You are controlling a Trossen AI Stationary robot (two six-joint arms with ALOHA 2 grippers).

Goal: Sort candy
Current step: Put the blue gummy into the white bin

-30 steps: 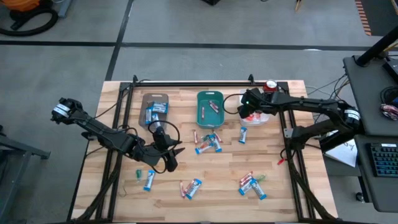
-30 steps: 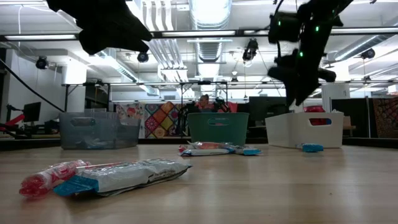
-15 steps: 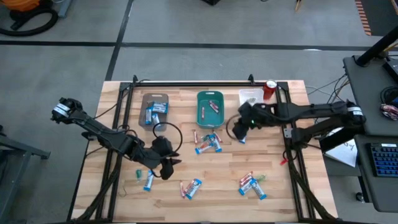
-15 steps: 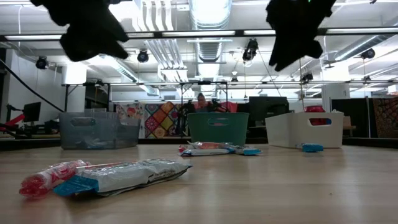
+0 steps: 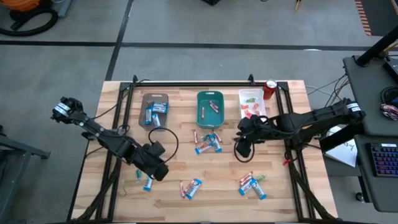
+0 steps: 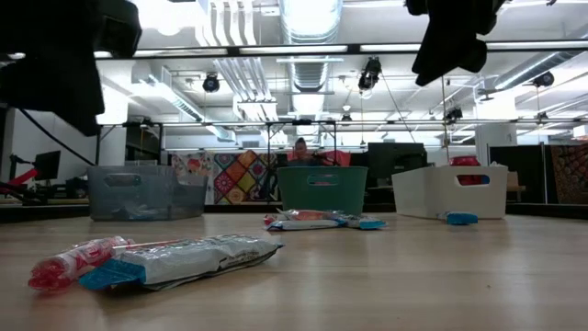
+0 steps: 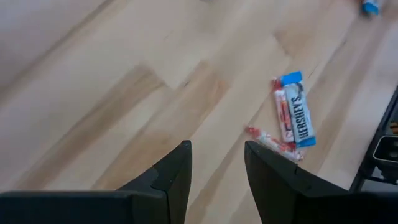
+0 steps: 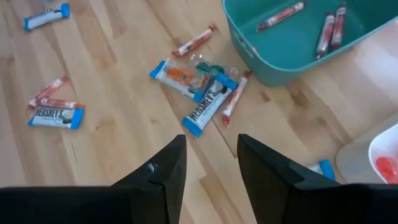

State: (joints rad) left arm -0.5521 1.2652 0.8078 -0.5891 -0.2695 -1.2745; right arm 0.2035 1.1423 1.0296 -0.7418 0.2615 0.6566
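- Crinkly blue-and-white wrappers and slim red sticks: the candy (image 5: pixel 209 143) lay scattered over the wooden table (image 5: pixel 186 124), a cluster just before the teal tray (image 5: pixel 210 107), more pairs near the front edge.
- Some candy already sat in the brown tray (image 5: pixel 154 108), teal tray and white tray (image 5: pixel 252 104).
- I judged the pieces light, soft-wrapped and slippery; best pinched across the middle of the bar, not by the loose wrapper ends.
- I saw the left gripper (image 7: pixel 216 163) hovering over bare wood, jaws apart and empty, a bar-and-stick pair (image 7: pixel 291 118) just ahead.
- The right gripper (image 8: pixel 211 160) hung over bare wood just right of the central cluster, jaws likewise parted, holding nothing.
- A red can (image 5: pixel 270 88) stood beside the white tray.
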